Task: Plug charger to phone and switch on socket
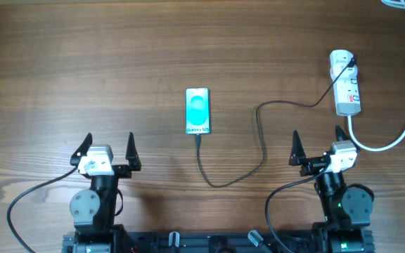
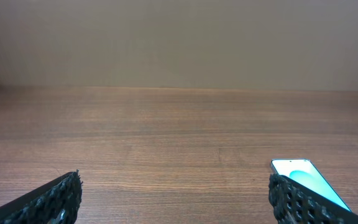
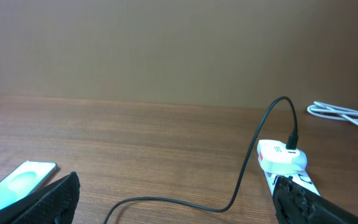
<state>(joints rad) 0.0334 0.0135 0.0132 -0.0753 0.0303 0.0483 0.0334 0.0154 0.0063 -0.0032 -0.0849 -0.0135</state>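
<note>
The phone (image 1: pixel 197 110) lies flat mid-table with its turquoise screen up; it also shows in the left wrist view (image 2: pixel 306 177) and the right wrist view (image 3: pixel 17 182). The black charger cable (image 1: pixel 261 140) runs from a plug in the white socket strip (image 1: pixel 347 88) at the far right, loops toward me and ends at the phone's near short edge; whether its tip is inserted I cannot tell. My left gripper (image 1: pixel 110 135) stands open near the front edge, left of the phone. My right gripper (image 1: pixel 317 131) stands open just short of the socket (image 3: pixel 283 157), with nothing between its fingers.
The socket's thick white lead (image 1: pixel 385 147) curves off to the right edge and up to the far right corner, seen as white cable (image 3: pixel 344 115) beyond the socket. The table is dark wood, with a plain wall behind it.
</note>
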